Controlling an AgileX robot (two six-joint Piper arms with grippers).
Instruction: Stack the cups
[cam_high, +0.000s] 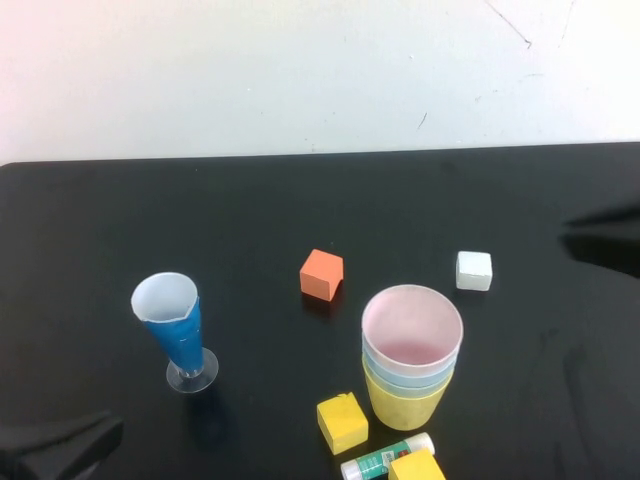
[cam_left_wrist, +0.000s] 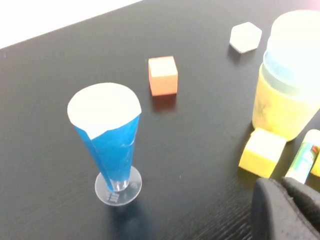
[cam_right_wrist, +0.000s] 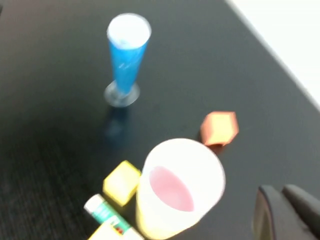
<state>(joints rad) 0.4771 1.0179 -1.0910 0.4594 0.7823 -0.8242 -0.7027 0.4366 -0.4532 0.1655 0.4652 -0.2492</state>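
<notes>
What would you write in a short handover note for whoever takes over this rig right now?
Left gripper: shut, empty, parked at the table's near left.
Right gripper: shut, empty, clear of the cups on the right.
Cups: one nested stack near front centre, pink cup on top, blue cup below it, yellow cup at the bottom; green not visible.
Done: stack looks complete.
Left: confirm the green cup is inside.

Four stacked cups (cam_high: 410, 365), one cone cup (cam_high: 172, 325), four blocks (cam_high: 321, 274), one glue stick (cam_high: 385, 457).

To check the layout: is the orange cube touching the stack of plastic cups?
No, the orange cube sits apart from the stack of plastic cups, with bare black table between.
</notes>
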